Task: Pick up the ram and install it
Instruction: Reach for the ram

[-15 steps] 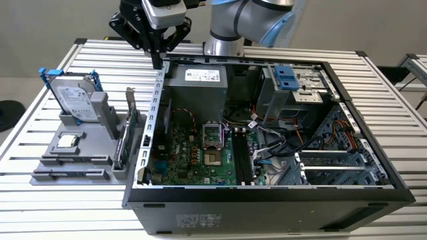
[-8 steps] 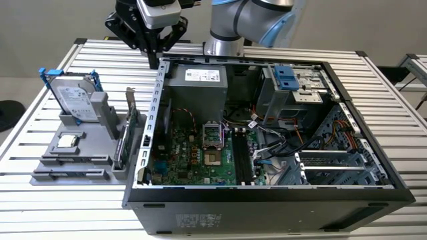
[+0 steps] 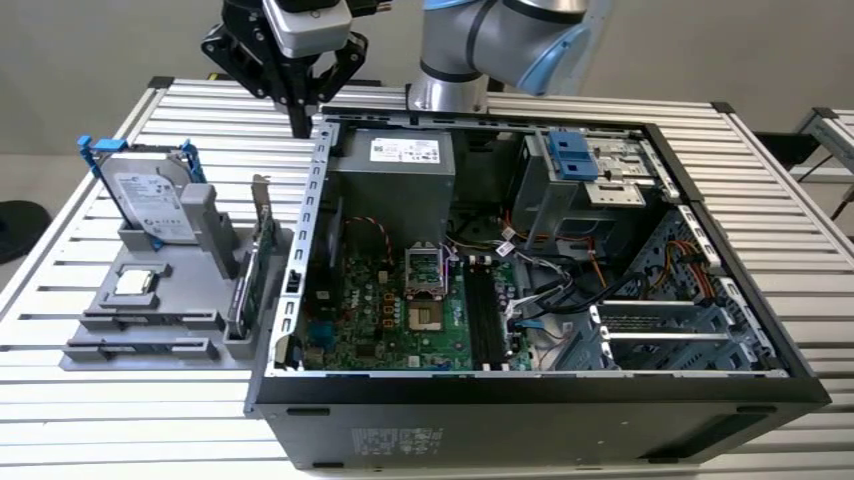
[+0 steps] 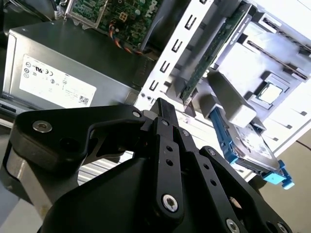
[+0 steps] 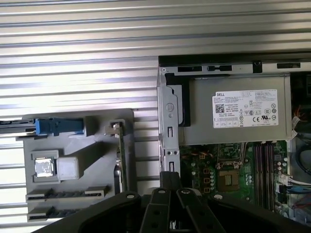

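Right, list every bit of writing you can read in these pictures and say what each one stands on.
White label on the power supply: "DELL"; the rest is fine print and codes, too small to quote.
Label on the hard drive: blurred, not readable.
Sticker on the outer wall of the computer case: too small to read.
No other text can be quoted with any certainty.

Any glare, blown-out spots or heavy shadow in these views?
Second wrist view: the gray holder washes out to near white on its far side, and the gripper is a dark mass in front. First wrist view: the table slats throw back bright bands. Exterior view: even light, no glare; the computer case is dim inside around the cables.
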{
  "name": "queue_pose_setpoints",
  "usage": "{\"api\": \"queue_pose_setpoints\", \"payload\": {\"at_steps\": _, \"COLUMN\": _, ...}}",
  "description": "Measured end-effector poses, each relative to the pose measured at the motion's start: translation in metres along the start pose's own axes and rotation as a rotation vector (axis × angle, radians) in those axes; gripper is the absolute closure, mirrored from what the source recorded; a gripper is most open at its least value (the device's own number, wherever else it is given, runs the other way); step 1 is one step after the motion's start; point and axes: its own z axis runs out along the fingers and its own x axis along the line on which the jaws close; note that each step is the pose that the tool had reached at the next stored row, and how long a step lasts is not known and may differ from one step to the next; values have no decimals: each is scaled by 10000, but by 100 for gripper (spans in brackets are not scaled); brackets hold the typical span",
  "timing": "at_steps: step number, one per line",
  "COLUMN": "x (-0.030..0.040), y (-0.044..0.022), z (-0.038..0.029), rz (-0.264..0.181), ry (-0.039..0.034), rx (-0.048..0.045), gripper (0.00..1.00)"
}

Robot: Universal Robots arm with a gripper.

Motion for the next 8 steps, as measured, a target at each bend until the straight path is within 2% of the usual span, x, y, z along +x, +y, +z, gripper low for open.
{"api": "queue_pose_setpoints", "payload": {"at_steps": 8, "x": 62, "y": -4, "z": -1, "rz": 0, "ry": 0, "rx": 0, "gripper": 100}}
